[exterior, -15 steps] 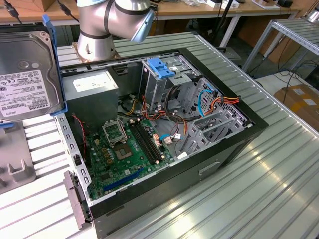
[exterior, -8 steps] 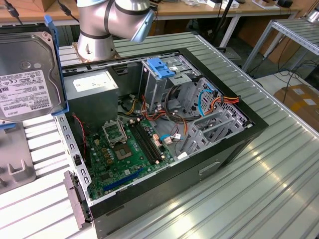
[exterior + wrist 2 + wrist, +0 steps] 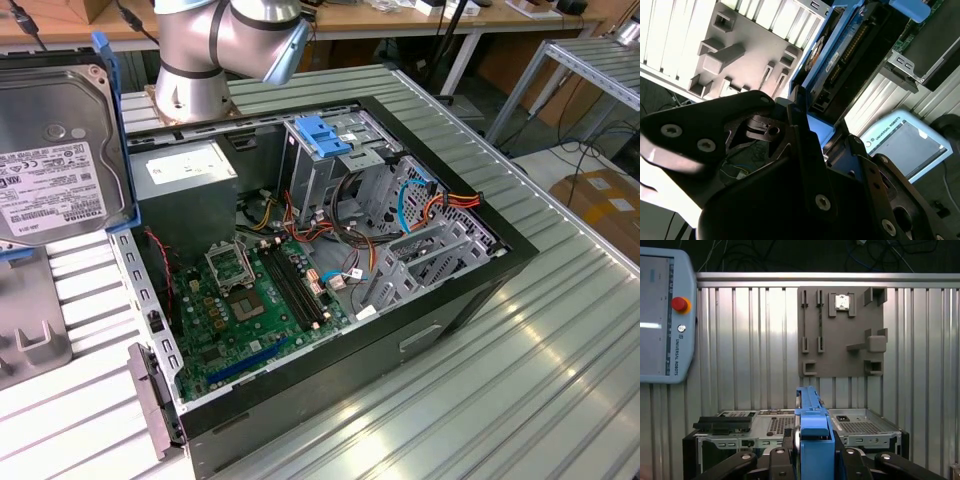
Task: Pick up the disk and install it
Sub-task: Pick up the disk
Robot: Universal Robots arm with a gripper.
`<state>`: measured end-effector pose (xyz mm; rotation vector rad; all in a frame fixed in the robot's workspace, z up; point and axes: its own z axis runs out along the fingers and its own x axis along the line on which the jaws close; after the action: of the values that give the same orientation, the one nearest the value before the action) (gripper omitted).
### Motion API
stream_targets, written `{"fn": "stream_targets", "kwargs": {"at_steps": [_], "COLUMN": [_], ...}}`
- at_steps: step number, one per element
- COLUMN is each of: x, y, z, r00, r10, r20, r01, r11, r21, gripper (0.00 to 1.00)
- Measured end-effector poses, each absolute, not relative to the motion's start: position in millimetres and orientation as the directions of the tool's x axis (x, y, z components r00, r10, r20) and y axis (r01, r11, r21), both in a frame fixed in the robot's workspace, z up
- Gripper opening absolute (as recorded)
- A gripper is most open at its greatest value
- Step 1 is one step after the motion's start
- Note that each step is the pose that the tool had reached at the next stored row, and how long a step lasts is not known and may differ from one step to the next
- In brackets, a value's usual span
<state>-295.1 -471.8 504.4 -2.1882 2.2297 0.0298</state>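
Claw is clamping the hard disk, holding it on edge just outside the open computer case; lining up with the case's drive bay is calling for a square, unslipping grip.

We are seeing a printed label on the disk, nine o'clock in the exterior view, and lettering on the pendant.
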Motion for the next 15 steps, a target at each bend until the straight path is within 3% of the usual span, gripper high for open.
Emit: {"fn": "stream_targets", "kwargs": {"at_steps": [15], "x": [-292.3], "y": [-475.5], "z": [504.3], "r00": [-0.019], "r10": [-0.999], "r20": [-0.026], "r01": [-1.000], "r11": [0.019], "r21": [0.001], "gripper": [0.37]}}
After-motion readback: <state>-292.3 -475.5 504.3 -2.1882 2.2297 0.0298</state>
